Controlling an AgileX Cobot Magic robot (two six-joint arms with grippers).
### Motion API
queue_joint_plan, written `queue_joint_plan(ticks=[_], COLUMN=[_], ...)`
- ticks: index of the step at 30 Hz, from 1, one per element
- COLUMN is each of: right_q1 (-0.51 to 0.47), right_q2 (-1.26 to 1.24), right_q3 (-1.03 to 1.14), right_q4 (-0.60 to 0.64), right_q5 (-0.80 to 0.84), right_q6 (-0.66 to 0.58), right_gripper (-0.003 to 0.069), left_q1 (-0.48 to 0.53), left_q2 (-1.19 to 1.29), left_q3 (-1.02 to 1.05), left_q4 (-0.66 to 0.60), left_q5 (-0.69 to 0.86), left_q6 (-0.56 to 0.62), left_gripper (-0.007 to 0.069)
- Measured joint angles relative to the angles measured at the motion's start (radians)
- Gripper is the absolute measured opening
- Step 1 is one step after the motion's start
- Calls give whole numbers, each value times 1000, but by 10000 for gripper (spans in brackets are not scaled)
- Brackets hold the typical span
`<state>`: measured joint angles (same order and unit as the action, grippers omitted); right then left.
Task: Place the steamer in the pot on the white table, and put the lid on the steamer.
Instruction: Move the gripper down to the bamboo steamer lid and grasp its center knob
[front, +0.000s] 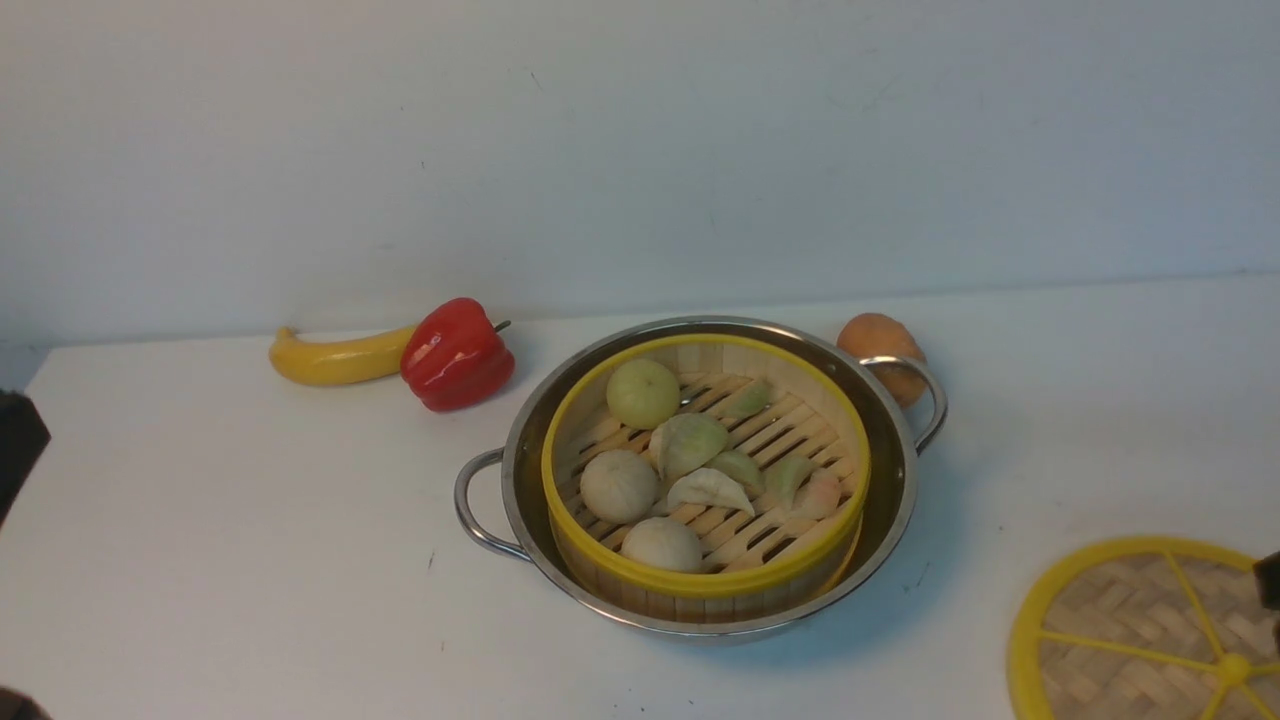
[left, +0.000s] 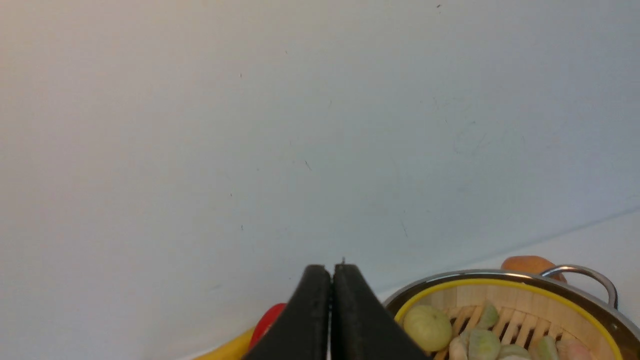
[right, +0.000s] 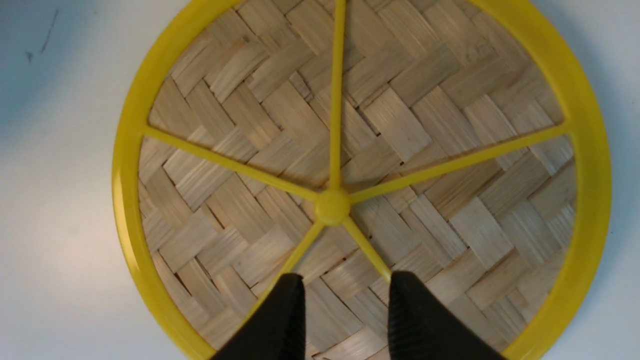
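Front view: the pot (front: 893, 500) stands on the white table (front: 250, 560) just right of the frame's centre. One of its loop handles points toward the lower left and the other toward the upper right. The steamer (front: 705, 582) sits upright inside the pot, its yellow rim ringed all round by the steel wall, with the widest gap on the right side. Pale buns (front: 620, 485) and greenish dumplings (front: 710, 490) lie uncovered on its slatted floor. The lid (front: 1100, 610) lies flat on the table in the lower right corner of the frame, well apart from the pot and cut off by the frame's edges. To the upper left of the pot, a banana (front: 335, 360) lies touching a red pepper (front: 457, 353). An orange round thing (front: 875, 338) sits just behind the upper-right handle. A dark sliver of arm shows at the left edge, and another at the right edge over the lid.

Left wrist view: the left tool (left: 331, 272) has its two black fingers (left: 310, 325) pressed together with nothing between them. It faces the pale wall (left: 250, 125), with the steamer and pot just beside it.

Right wrist view: the right tool (right: 346, 277) hangs over the lid with its fingers (right: 285, 320) parted by a narrow gap and gripping nothing. The yellow centre knob (right: 332, 206) lies just beyond the fingertips, in line with the gap. The fingers do not touch the weave.
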<state>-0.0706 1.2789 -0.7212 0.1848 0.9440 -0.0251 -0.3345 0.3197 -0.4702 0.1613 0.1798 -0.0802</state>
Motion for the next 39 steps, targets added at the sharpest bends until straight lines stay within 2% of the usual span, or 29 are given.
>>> queue_joint_plan(ticks=[13,20,28,39], right_q1=[4,89,127,127], right_q2=[149,183,218,219], right_q3=[3,2,-58,-91], right_q4=[18,41,-88,-113], right_q5=[-95,-136,-92,-27], right_q6=[-41,-56,51,59], right_gripper=[249,249,249,249], left_q1=[0,0,0,0], left_q2=[-56,-56,-56,-56], left_q3=[35,36,36,36], left_q4=[0,1,1,2], left_q5=[-5,16,20,25], left_q6=[-27,-27,-27,-27], left_gripper=[0,0,0,0])
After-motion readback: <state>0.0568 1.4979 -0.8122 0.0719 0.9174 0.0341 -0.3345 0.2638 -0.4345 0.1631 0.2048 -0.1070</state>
